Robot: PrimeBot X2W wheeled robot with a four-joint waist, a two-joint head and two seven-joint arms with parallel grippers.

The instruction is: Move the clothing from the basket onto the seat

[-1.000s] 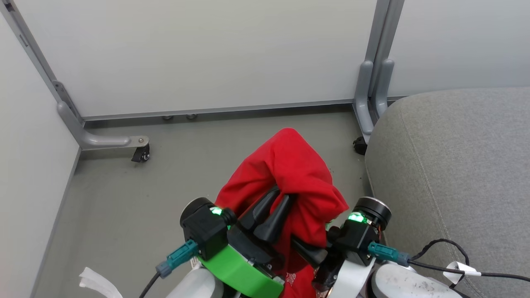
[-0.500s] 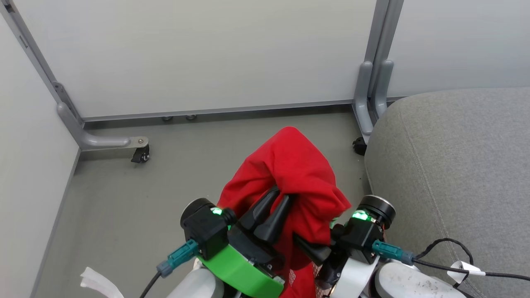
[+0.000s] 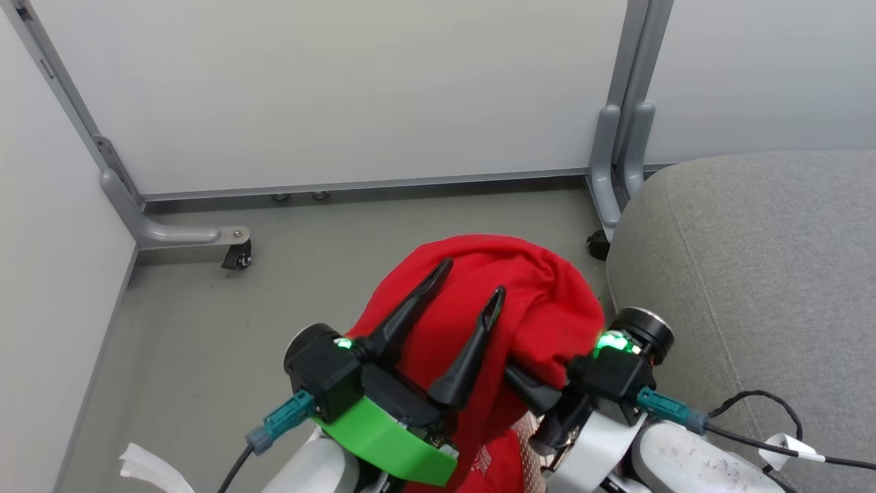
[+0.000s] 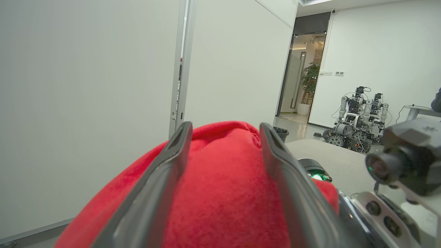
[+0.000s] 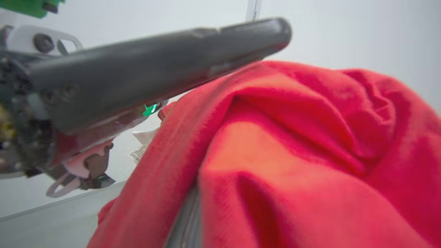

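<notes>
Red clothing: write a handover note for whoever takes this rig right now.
Left gripper: open, fingers spread over the top of the clothing, gripping nothing.
Right gripper: shut on the clothing, fingers buried in its folds.
Clothing: bunched between the two grippers, up above the grey floor, beside the left edge of the seat.
Done: clothing is lifted and held next to the seat.
Left: probably swing it right until it is over the seat, then open the right gripper to drop it there.
</notes>
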